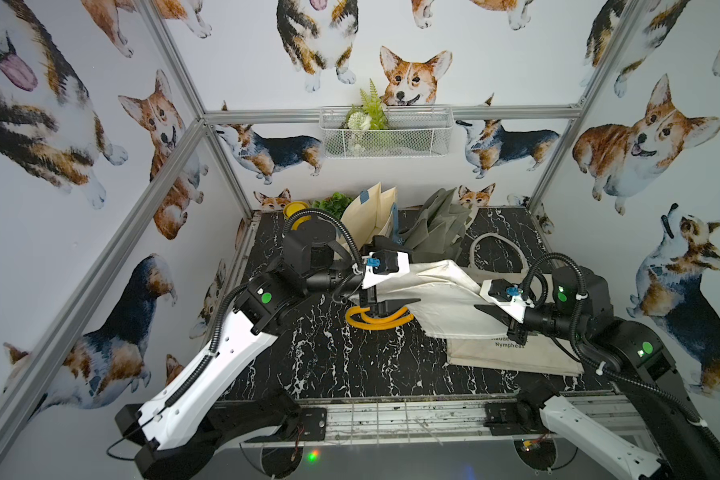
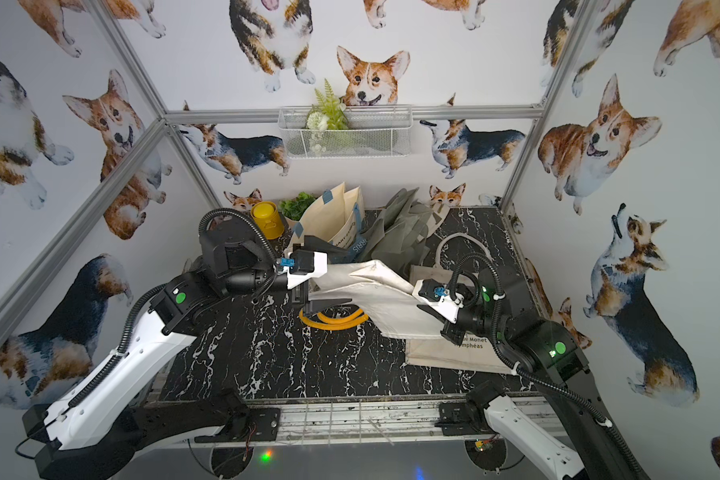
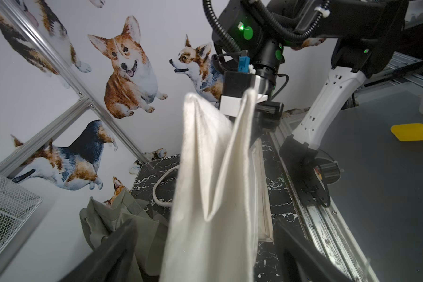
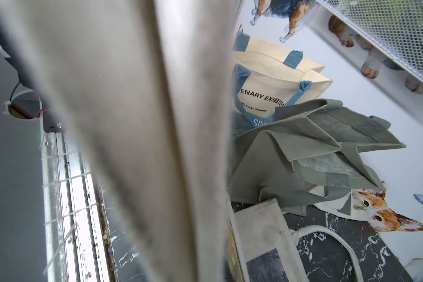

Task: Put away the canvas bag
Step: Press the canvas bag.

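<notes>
Rail bars at the table's front edge lie nearest, short of both claws. Under the right claw lies a flat printed tote. That claw is clamped on one end of the white canvas bag, which stretches, lifted, between the two claws. The left claw stands apart, the cloth loose between its jaws; orange handles rest beneath it. This looks like a change of grip. Next, the left should close on the bag again. The right should open at about the same time, with the bag still between both claws.
</notes>
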Robot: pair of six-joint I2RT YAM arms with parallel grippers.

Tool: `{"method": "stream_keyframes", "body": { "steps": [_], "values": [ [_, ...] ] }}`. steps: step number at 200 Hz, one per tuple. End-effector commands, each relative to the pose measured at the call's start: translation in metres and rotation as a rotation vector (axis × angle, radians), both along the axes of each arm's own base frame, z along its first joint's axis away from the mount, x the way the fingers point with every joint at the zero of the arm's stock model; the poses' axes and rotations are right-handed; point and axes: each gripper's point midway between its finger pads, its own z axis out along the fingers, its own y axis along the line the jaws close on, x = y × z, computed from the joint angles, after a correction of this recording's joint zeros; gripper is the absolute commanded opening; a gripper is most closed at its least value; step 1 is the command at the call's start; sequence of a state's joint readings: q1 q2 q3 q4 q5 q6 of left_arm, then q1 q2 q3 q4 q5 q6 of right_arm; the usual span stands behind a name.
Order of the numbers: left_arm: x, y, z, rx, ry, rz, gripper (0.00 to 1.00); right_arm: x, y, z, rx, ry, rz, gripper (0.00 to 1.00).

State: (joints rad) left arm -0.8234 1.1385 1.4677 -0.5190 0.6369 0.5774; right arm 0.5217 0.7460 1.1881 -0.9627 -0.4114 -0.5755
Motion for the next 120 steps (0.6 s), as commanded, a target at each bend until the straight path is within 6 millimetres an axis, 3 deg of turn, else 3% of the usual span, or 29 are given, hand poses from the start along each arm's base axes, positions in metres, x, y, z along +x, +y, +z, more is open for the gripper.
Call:
{"method": "stream_keyframes", "body": {
  "steps": [1, 22, 30, 51, 81, 88, 101, 120],
  "values": [
    [0.001, -0.007, -0.018, 0.093, -0.045, 0.023, 0.88, -0.005, -0.003, -0.006, -0.079, 0.007, 0.047, 0.00],
    [0.005, -0.021, -0.022, 0.115, -0.051, 0.028, 0.92, -0.005, -0.002, -0.007, -0.098, 0.021, 0.064, 0.00],
    [0.009, -0.025, -0.024, 0.120, -0.054, 0.033, 1.00, -0.003, -0.002, -0.008, -0.104, 0.024, 0.061, 0.00],
    [0.016, -0.035, -0.026, 0.110, -0.074, 0.029, 1.00, 0.001, -0.005, -0.016, -0.145, 0.028, 0.053, 0.00],
    [0.015, -0.042, -0.019, 0.067, -0.079, -0.011, 0.80, 0.003, -0.008, -0.021, -0.164, 0.035, 0.036, 0.00],
    [0.016, -0.041, -0.013, 0.033, -0.068, -0.015, 0.75, 0.003, -0.008, -0.019, -0.149, 0.036, 0.024, 0.05],
    [0.021, -0.038, 0.000, -0.052, -0.037, -0.012, 0.53, -0.001, -0.007, -0.016, -0.116, 0.037, 0.016, 0.10],
    [0.031, -0.034, 0.011, -0.134, -0.028, 0.014, 0.05, -0.001, -0.010, -0.023, -0.105, 0.038, -0.008, 0.21]
  ]
}}
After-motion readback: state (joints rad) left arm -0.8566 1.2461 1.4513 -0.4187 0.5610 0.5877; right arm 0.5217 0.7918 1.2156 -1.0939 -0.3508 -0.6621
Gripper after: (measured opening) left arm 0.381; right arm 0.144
